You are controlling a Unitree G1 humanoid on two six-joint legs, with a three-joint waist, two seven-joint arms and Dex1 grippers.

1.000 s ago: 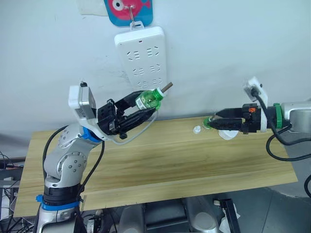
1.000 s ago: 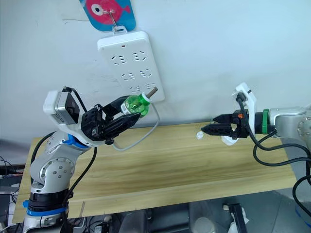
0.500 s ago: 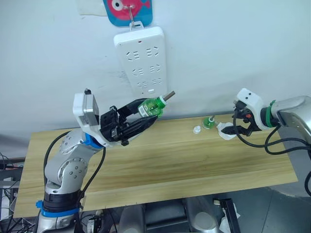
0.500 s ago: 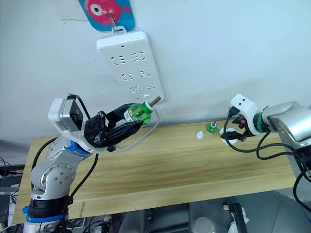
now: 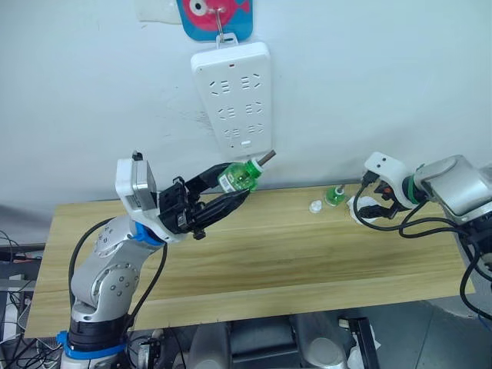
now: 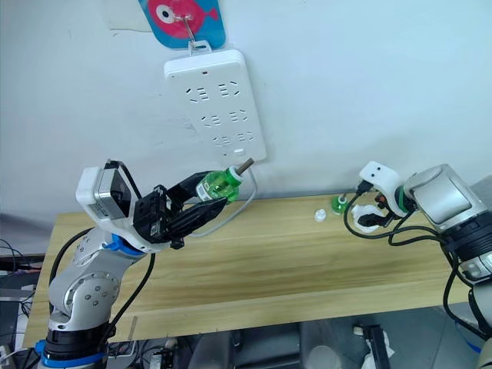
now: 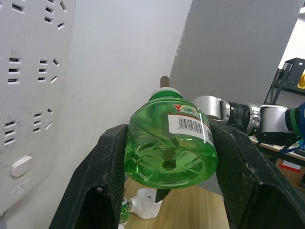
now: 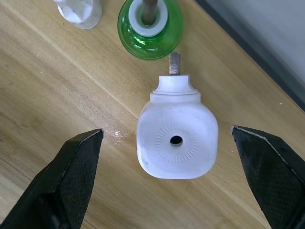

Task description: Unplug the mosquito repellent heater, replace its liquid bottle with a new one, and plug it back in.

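A: Left gripper (image 7: 167, 191) clamped on green bottle (image 7: 170, 143), base toward wrist, wick end up and out, raised above the wooden table (image 5: 254, 261) just below the power strip (image 5: 234, 96). Looks like the fresh refill, kept clear and wick-first, ready for insertion.

B: Right side?

A: Right gripper (image 8: 171, 181) spread wide, empty, poised directly over the mosquito repellent heater (image 8: 177, 141). Heater lying on the table near the far right end, unplugged, vent hole facing the wrist camera, fingers apart on either side of it. Probably lining up a grab to steady it for the swap.

B: Clutter?

A: Second green bottle (image 8: 150, 21) standing just beyond the heater, close to its neck, near touching; can't tell if contact. Small white cap (image 8: 78, 10) beside that. Tight spacing there, so risk of knocking the bottle when closing. Strip cable hanging behind the left arm, loosely near the held bottle. Fish-pattern hanger (image 5: 215, 15) above the strip, irrelevant.
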